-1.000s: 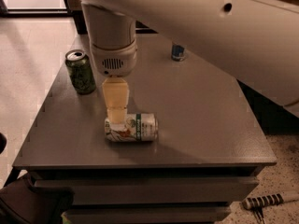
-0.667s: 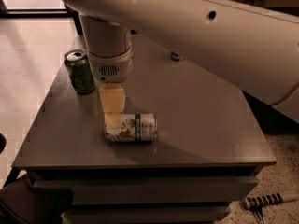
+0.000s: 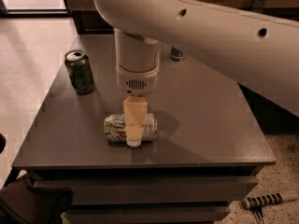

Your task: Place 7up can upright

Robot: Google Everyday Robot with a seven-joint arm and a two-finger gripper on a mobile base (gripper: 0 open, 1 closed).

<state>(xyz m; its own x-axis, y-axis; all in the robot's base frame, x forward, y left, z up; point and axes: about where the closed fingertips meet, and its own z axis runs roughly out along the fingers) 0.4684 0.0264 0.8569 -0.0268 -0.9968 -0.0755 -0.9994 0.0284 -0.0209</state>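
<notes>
The 7up can [image 3: 114,127] lies on its side on the grey table [image 3: 210,125], near the front edge and left of centre. It is whitish-silver with green markings. My gripper [image 3: 134,129] hangs straight down from the white arm [image 3: 137,64] and is down over the middle of the can. Its cream-coloured front part covers the can's centre. The far side of the can is hidden behind it.
A dark green can [image 3: 80,72] stands upright at the table's back left. A slim blue-and-silver can [image 3: 176,53] stands at the back, partly hidden by the arm. A striped-handled tool [image 3: 268,200] lies on the floor at lower right.
My gripper has moved right, from the can's left end to its middle. The can has stayed in place on its side.
</notes>
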